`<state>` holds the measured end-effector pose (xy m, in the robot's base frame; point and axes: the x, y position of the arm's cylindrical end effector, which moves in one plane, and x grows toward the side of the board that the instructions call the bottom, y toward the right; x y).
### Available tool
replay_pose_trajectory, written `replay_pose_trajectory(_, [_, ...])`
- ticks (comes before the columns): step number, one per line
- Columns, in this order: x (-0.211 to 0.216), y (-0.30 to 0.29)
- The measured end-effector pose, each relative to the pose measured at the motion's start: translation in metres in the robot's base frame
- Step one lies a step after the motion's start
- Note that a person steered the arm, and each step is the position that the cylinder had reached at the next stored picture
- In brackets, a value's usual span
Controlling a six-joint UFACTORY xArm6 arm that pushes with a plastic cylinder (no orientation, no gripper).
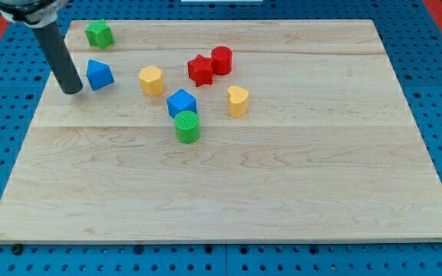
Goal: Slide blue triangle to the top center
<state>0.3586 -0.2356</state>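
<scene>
With no fingers fitted, my tip (73, 90) is set just left of the blue triangle (99, 74) at the tabletop's (229, 199) far left, where a rightward push could drive it into the yellow hexagon (151, 80).

Lab: blue pegboard bench (436, 92)

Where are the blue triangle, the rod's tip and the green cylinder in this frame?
blue triangle (99, 74): camera view, on its front face.
my tip (72, 90): camera view, on the rod's very end, just left of the blue triangle.
green cylinder (187, 126): camera view, on its side below the ridged top.
</scene>
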Motion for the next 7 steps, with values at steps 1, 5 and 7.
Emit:
replay_pose_trajectory(1, [-0.006, 0.049])
replay_pose_trajectory(5, [-0.081, 0.067])
replay_pose_trajectory(7, [-0.098, 0.109])
